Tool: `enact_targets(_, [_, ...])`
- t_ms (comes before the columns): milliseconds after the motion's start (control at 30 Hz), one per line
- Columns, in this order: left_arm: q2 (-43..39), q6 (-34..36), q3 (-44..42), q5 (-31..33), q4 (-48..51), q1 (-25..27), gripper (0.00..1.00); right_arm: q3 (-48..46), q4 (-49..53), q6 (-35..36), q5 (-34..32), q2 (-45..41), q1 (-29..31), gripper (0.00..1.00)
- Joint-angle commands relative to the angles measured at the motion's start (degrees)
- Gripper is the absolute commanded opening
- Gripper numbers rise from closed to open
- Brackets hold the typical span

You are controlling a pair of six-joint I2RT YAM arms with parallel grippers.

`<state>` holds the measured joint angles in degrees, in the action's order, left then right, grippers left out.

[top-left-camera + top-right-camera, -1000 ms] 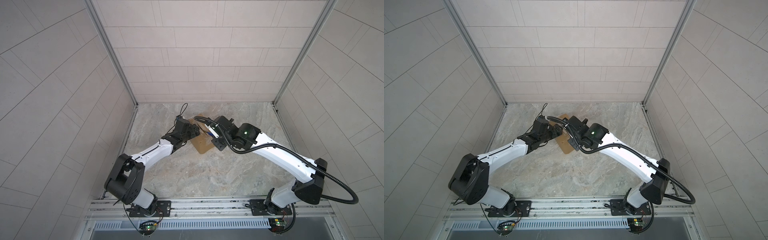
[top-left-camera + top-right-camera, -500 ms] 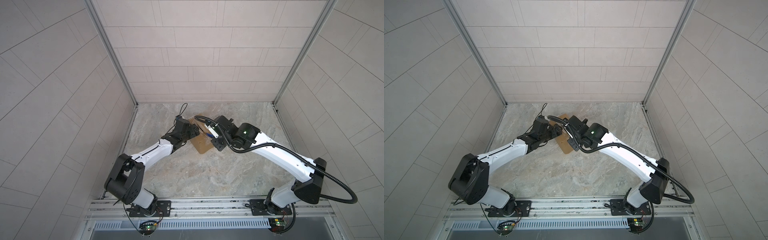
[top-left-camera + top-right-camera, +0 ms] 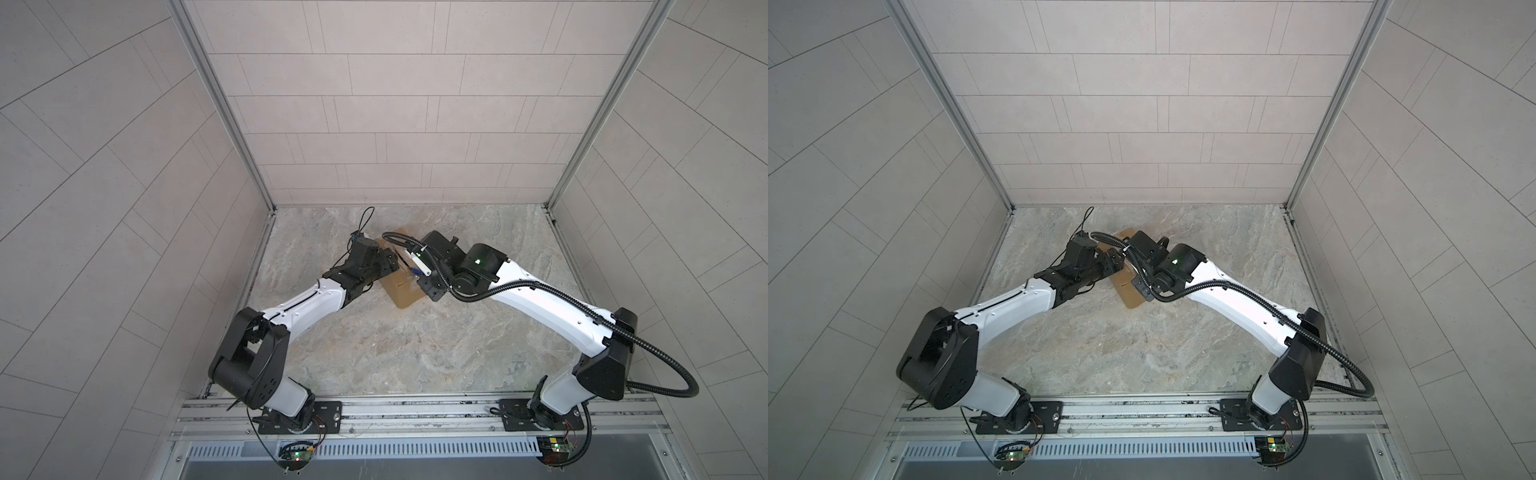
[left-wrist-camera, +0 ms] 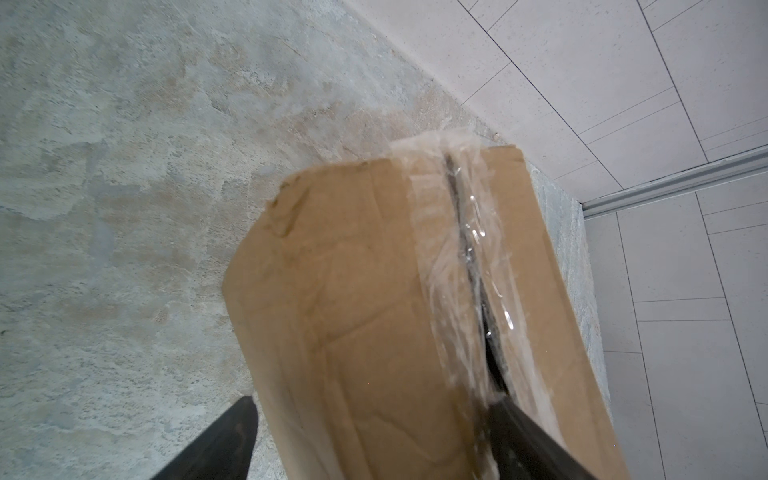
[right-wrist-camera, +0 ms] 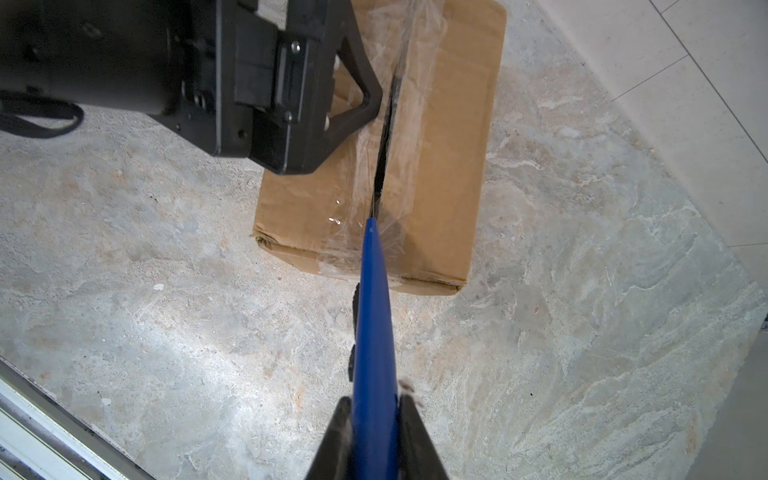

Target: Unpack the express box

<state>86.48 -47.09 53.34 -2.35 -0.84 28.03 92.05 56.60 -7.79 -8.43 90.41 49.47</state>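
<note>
Right gripper (image 5: pixel 372 405) pinched tight on blue knife (image 5: pixel 374 311), tip at taped slit of express box (image 3: pixel 405 295), mid-frame in both top views. Left gripper (image 4: pixel 374 436) spread wide over it, black body covering one corner.

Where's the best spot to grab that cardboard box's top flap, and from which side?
On the express box, likely the flap's free edge along the taped seam, from above: the tape there is slit and gapes, letting one finger slip in. The left gripper straddles that flap, jaws wide.
</note>
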Motion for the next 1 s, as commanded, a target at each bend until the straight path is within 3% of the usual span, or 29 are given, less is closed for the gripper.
enact_targets(0, [1.0,0.0,-1.0,2.9,3.1,-0.8,0.89,0.1,7.2,-0.3,-0.8,-3.7,0.4,0.00])
enact_targets(333, [1.1,-0.1,-0.7,3.0,3.3,-0.9,0.89,-1.8,8.1,-1.7,-0.1,-6.8,0.6,0.00])
enact_targets(767, [1.1,-0.4,-0.6,2.2,3.0,-0.9,0.89,-1.7,0.0,-2.7,3.5,-0.7,0.8,0.00])
enact_targets(967, [1.1,-0.4,-0.6,2.3,2.9,-0.9,0.89,0.4,3.5,-2.9,2.6,0.4,0.7,0.00])
